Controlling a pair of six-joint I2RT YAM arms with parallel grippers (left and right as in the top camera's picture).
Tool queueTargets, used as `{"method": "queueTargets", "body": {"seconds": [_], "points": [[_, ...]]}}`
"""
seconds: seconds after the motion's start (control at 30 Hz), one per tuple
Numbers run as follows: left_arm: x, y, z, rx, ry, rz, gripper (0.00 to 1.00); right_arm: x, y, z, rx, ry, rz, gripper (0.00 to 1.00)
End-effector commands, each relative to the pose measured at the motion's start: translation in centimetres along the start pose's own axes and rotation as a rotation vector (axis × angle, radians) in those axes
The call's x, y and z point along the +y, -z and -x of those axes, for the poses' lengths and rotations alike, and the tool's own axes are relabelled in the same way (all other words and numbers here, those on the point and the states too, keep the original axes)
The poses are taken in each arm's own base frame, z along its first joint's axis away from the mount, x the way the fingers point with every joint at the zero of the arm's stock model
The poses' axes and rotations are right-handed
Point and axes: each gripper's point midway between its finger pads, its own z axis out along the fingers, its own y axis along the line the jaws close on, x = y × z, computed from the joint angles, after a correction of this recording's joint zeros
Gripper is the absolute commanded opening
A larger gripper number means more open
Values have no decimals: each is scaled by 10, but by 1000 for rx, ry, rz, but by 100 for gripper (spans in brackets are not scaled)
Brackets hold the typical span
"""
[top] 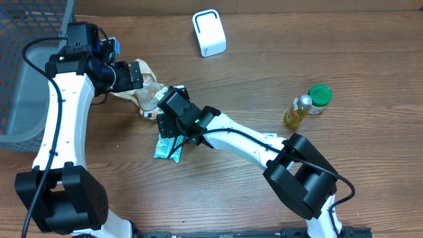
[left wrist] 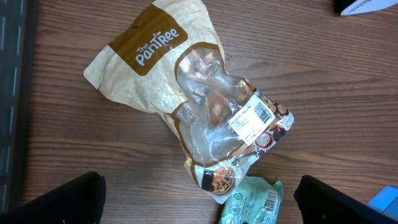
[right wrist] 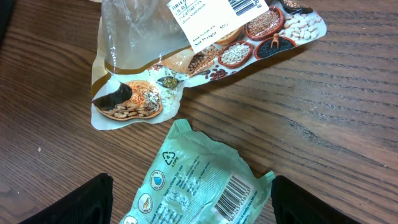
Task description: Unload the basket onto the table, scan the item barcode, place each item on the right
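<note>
Both tools hang spread and empty, left tool point(left wrist: 199, 208) over the tan-and-clear plastic pouch point(left wrist: 180, 81), right tool point(right wrist: 189, 204) over the mint-green foil packet point(right wrist: 196, 177) on the wooden surface point(right wrist: 348, 112); grasping and scanning look undone.

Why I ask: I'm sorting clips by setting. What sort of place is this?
Probably a mock shop checkout on a lab bench: packaged groceries such as the Pantree bag on a wooden table, a white scanner-like box, and a grey basket.
</note>
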Motion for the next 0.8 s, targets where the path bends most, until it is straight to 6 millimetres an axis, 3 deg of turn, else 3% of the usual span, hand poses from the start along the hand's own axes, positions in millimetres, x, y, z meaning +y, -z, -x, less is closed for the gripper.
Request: {"method": "queueTargets", "body": {"seconds": [0.0, 0.17, 0.6, 0.77], "points": [[-5, 2, 1, -7, -38, -14, 100, -6, -5, -2, 2, -3, -17, 79], [-5, 2, 1, -7, -38, -14, 100, -6, -5, -2, 3, -3, -18, 80], [-5, 2, 1, -7, -38, -14, 100, -5, -5, -1, -2, -3, -14, 100], [-5, 2, 1, -7, -38, -15, 99, -5, -5, -1, -2, -3, -15, 100]]}}
